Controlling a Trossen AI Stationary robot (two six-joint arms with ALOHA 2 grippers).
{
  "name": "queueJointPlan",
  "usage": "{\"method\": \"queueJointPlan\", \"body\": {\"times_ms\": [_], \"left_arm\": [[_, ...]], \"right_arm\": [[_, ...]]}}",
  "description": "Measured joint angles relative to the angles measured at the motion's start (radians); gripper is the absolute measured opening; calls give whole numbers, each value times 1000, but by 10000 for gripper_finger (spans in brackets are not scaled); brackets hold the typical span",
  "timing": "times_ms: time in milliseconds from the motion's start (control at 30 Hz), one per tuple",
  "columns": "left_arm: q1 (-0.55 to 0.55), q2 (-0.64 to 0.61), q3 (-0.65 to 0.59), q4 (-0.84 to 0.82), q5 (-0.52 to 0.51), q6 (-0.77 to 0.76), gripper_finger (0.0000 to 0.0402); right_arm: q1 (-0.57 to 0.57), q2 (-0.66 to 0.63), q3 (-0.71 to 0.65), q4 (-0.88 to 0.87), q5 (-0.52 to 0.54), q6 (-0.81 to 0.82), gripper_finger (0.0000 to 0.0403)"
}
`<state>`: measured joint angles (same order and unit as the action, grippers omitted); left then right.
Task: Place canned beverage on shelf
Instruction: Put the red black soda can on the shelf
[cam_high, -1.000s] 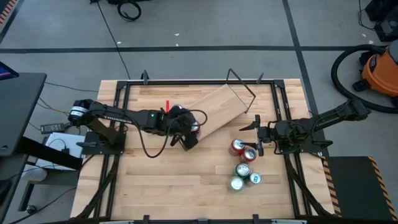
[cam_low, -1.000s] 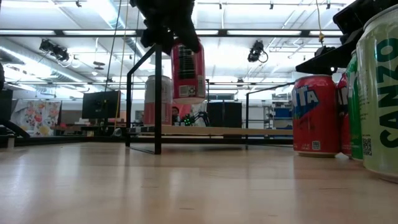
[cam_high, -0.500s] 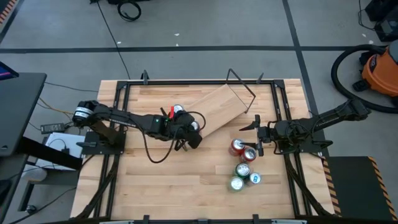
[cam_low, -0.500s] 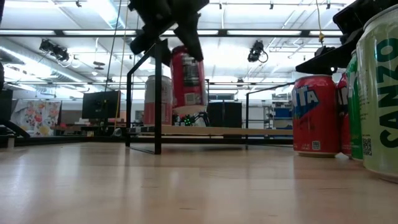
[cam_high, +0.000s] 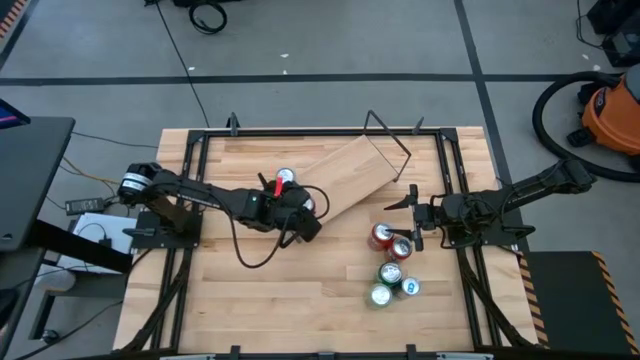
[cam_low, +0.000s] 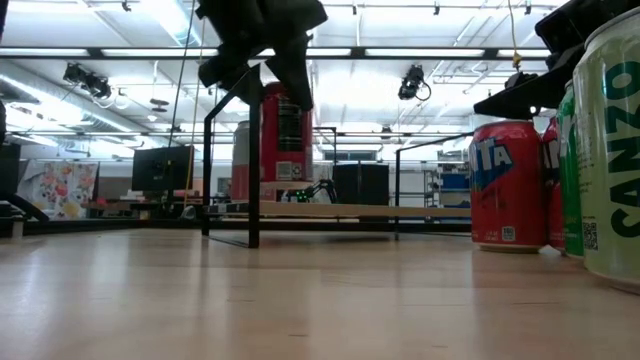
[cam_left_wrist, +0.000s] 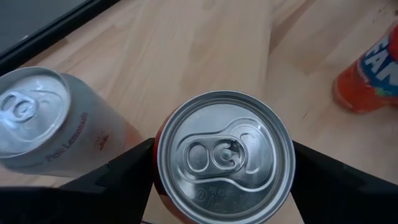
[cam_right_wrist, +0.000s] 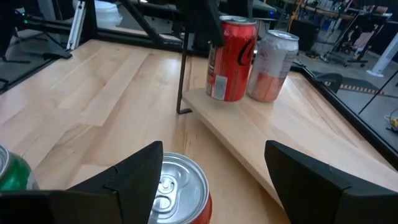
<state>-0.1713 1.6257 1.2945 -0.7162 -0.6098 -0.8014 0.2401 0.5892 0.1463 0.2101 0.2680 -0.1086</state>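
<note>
A red can (cam_low: 285, 140) stands upright on the left end of the shelf (cam_high: 350, 170), a light-wood plank lying aslant on the table. My left gripper (cam_left_wrist: 225, 165) is shut on the can's top. Close beside it on the plank (cam_right_wrist: 261, 130) stands a pale pink can (cam_right_wrist: 270, 65), base down. My right gripper (cam_right_wrist: 221, 168) waits at the table's right. It is open, with its fingers spread above a red can top (cam_right_wrist: 174, 186) in the cluster there. My left gripper pinches the red can's upper wall, just under the rim (cam_left_wrist: 160, 168), between its two fingers (cam_left_wrist: 124, 171), which sit on opposite sides. The fingers slant down from above and from the table's left. The can stands upright with its base (cam_right_wrist: 224, 96) down at the plank.
Several loose cans, red (cam_high: 380, 235) and green (cam_high: 390, 272), crowd the table under and near my right gripper; in the low view they loom at the right (cam_low: 505, 185). The shelf's black rod frames (cam_low: 252, 160) rise at its ends. Bare tabletop (cam_high: 270, 290) lies toward the near edge.
My left gripper has sunk toward the shelf and rolled at the wrist. The red can, tilted and above the plank a second ago, now stands upright, lower and closer to the pale pink can. The hold has stayed shut.
</note>
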Motion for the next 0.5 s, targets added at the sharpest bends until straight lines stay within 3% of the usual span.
{"method": "queueJointPlan", "body": {"times_ms": [500], "left_arm": [[18, 37, 2, -11, 43, 10, 318]], "right_arm": [[0, 6, 0, 13, 0, -7, 292]]}}
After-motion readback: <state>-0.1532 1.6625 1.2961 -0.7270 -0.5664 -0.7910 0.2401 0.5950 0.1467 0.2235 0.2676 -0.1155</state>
